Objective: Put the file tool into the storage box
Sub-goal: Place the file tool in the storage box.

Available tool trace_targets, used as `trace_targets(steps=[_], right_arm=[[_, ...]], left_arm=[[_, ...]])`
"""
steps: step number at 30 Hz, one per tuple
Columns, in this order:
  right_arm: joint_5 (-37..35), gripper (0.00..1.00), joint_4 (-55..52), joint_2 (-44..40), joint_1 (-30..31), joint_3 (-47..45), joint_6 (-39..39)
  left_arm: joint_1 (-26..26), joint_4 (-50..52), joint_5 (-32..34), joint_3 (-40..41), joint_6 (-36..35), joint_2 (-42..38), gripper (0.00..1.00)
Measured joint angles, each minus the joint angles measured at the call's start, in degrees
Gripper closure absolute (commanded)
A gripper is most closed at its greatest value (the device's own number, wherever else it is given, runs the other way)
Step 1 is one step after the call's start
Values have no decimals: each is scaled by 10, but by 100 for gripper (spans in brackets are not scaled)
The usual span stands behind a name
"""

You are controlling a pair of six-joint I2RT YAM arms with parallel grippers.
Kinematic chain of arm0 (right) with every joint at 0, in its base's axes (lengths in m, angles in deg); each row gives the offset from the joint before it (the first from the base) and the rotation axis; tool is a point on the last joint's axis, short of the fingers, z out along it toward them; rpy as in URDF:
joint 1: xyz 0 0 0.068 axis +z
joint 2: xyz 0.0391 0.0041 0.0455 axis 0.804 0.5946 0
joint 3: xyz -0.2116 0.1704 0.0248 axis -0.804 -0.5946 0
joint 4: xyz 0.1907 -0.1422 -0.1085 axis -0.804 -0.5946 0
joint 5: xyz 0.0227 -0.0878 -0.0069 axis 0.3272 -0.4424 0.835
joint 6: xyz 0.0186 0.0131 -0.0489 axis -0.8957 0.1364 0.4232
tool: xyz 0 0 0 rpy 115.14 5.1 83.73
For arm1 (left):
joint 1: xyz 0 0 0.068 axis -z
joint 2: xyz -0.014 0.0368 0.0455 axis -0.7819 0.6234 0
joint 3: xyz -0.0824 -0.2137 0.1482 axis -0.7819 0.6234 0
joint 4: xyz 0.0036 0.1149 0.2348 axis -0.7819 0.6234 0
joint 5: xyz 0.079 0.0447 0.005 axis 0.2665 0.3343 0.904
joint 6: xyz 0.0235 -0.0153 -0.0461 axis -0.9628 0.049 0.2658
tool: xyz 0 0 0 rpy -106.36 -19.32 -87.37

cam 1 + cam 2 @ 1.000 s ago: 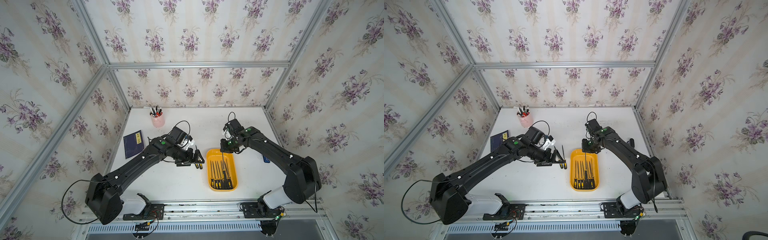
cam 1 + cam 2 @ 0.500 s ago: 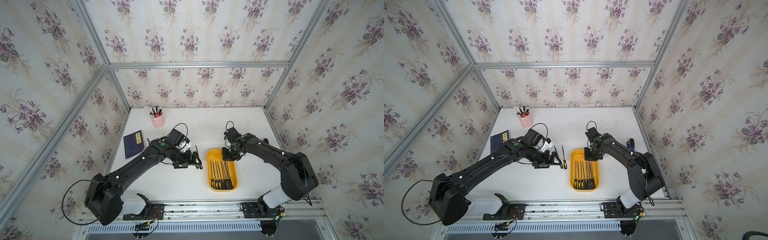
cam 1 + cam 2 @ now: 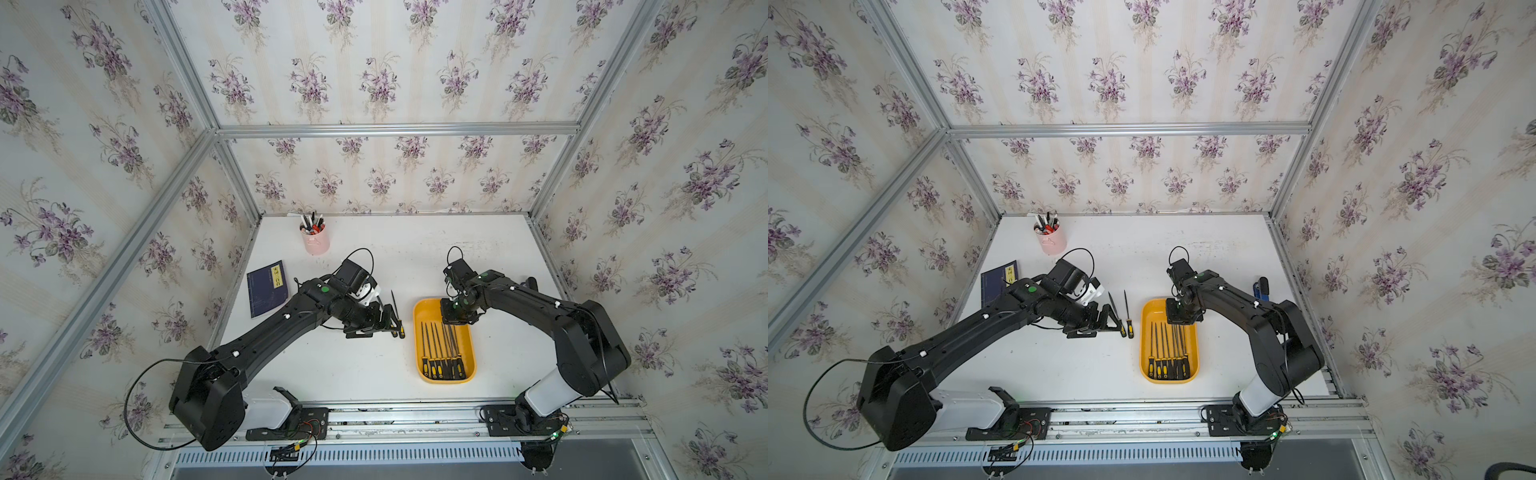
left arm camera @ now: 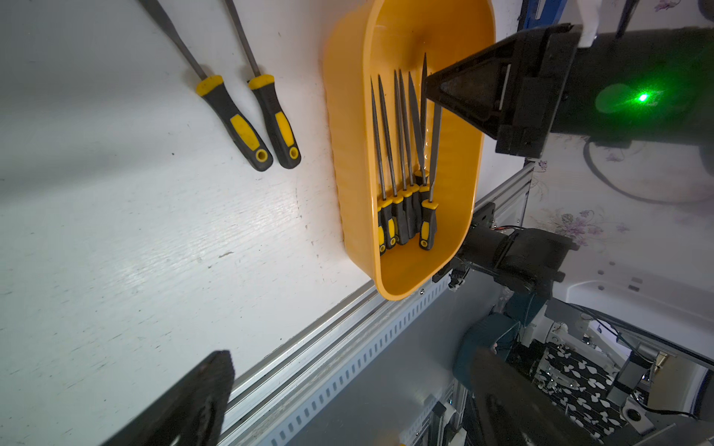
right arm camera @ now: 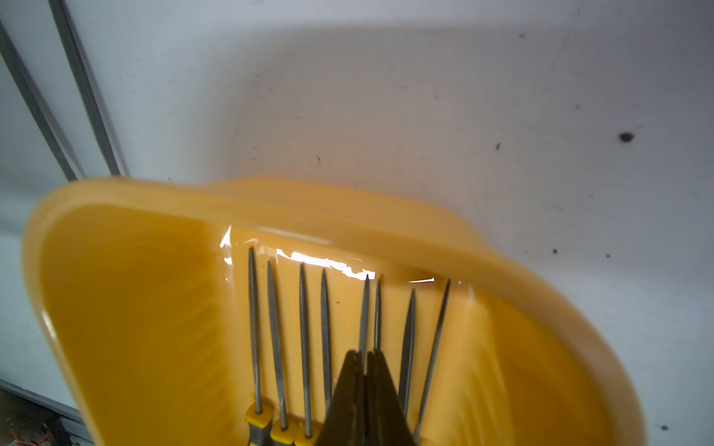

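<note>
I judge the two file tools (image 3: 1127, 313) on the desk (image 3: 1079, 374) just beside the storage box (image 3: 1142, 340) light and stiff, best gripped at their handles (image 4: 239, 123); left end effector (image 3: 1106, 322) spread nearby, right end effector (image 5: 365, 359) pressed together over the box.

From the wide-spread left gripper (image 3: 376, 327), we find bare table (image 3: 353, 374) from 5 to 7 o'clock, down to the front rail (image 3: 395, 415). At its 3 o'clock, two loose files (image 4: 235, 121) lie side by side, blocking the lane to the storage box (image 3: 417, 345). Over the box's 12 o'clock end hangs the right gripper (image 5: 365, 353), closed on the held file (image 5: 363, 316). The boxed files (image 4: 398, 226) cover the floor toward 6. The notebook (image 3: 267, 289) near 9 to 10 and the pen cup (image 3: 316, 243) at 11 stand well clear.
</note>
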Motion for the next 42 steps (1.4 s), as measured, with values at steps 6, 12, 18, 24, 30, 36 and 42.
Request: trace_targets(steps=[6,12,18,24,30,36,42], right_arm=[[-2,100,7,0,0,-8,0],[1,87,15,0,24,-17,0],[-3,81,17,-2,23,-19,-1],[-4,79,15,-6,24,-10,-1],[-12,78,0,-23,24,12,-2],[-15,77,-19,-43,24,55,-2],[-15,77,-25,-50,23,88,-2]], left_arm=[[-1,0,4,3,0,3,0],[-1,0,5,7,-1,6,0],[-3,0,5,9,-4,7,0],[-5,0,5,9,-7,15,0],[-6,0,6,8,-10,18,0],[-7,-2,35,4,9,33,5],[-5,-4,78,-13,70,114,34]])
